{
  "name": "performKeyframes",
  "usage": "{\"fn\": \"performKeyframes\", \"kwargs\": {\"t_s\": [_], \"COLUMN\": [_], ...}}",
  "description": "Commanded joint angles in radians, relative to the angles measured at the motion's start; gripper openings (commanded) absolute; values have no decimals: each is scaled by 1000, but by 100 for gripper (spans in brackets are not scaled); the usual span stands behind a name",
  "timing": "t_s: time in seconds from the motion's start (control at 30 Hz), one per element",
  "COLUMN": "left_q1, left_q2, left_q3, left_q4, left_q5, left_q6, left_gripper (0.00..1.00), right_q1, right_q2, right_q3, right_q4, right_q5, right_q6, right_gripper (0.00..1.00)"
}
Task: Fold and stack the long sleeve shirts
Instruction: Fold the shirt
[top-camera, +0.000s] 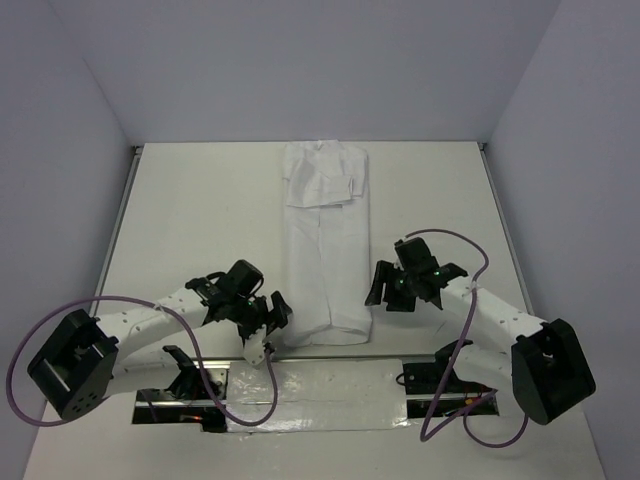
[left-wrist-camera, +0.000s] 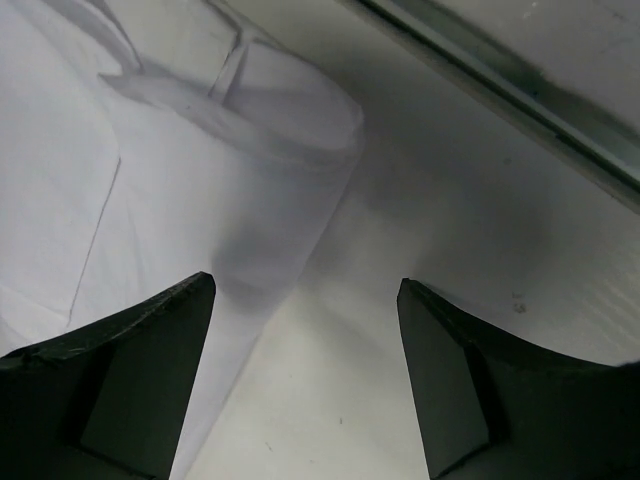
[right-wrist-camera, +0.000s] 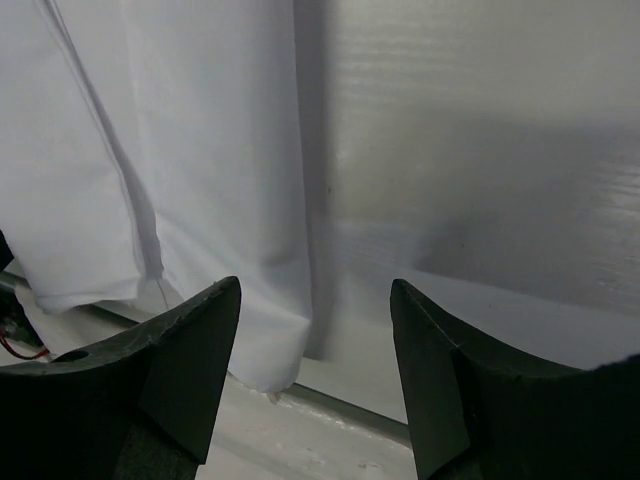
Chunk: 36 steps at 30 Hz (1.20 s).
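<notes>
A long sleeve shirt (top-camera: 322, 250), plain white, lies folded into a long narrow strip down the middle of the table, collar end far and hem end near. My left gripper (top-camera: 275, 318) hovers at the strip's near-left corner, open. In the left wrist view the shirt (left-wrist-camera: 190, 170) fills the left side, and its edge runs down between the fingers (left-wrist-camera: 150, 390) without being pinched. My right gripper (top-camera: 378, 290) stands open just beside the strip's near-right edge. In the right wrist view the shirt (right-wrist-camera: 190, 160) lies on the left, its edge reaching in between the fingertips, with bare table to the right of it.
The white table (top-camera: 200, 220) is walled on three sides. A shiny metal strip (top-camera: 330, 385) runs along the near edge between the arm bases, close to the shirt's hem. Purple cables (top-camera: 470, 250) loop off both arms.
</notes>
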Motion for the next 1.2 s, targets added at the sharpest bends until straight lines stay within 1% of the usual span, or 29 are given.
{"fn": "performKeyframes", "kwargs": {"t_s": [0.0,0.1,0.23,0.3,0.33,0.37,0.43,0.47,0.5,0.53,0.57,0.6,0.63,0.67,0.7,0.73,0.77,0.83,0.87,0.93,1.0,1.03,1.1,1.13,1.17], "left_q1": [-41,-103,-137,-139,-140,-140,-140,-140,-140,-142,-143,-143,-143,-143,-143,-143,-143,-142,-139,-119,-90,-52,-7,39,62], "left_q2": [-26,-35,-11,-4,0,6,11,14,13,13,8,8,8,8,6,3,0,-3,-3,-3,0,12,31,57,69], "left_q3": [-44,-95,-87,-98,-101,-104,-110,-110,-112,-112,-110,-109,-100,-90,-81,-57,-43,6,41,77,132,150,218,238,278], "left_q4": [106,169,218,230,233,229,206,203,204,212,250,270,290,319,327,333,333,324,306,284,264,259,252,246,247], "left_q5": [35,4,-7,-18,-18,-18,2,13,22,36,41,39,38,25,19,18,13,10,8,16,42,53,82,90,108], "left_q6": [14,-8,-68,-52,-48,-39,-26,-17,-20,-29,-73,-103,-133,-197,-233,-267,-343,-425,-503,-595,-658,-725,-790,-849,-876], "left_gripper": [87,86,84,79,75,66,56,45,39,31,18,13,9,2,0,0,0,0,0,0,0,0,0,0,0], "right_q1": [50,69,127,142,150,155,161,164,164,164,165,164,164,164,164,164,164,164,164,158,143,139,119,94,78], "right_q2": [19,69,97,80,71,53,34,22,22,23,37,43,51,60,60,59,52,46,39,31,39,55,83,118,138], "right_q3": [-23,-37,-42,-68,-76,-94,-106,-115,-115,-115,-106,-99,-86,-62,-50,-39,-11,48,70,146,205,266,327,386,412], "right_q4": [68,113,113,120,122,122,130,137,145,165,172,177,177,163,154,134,119,61,42,-14,-65,-80,-123,-134,-146], "right_q5": [-7,-37,-40,-40,-43,-47,-45,-43,-50,-56,-65,-88,-94,-99,-102,-106,-109,-112,-113,-120,-119,-120,-125,-135,-143], "right_q6": [49,60,84,112,123,132,156,164,167,169,166,156,147,127,118,109,83,58,32,5,-14,-35,-63,-77,-104], "right_gripper": [69,68,68,68,68,68,68,67,64,59,47,41,32,18,12,3,0,0,0,0,0,0,0,0,0]}}
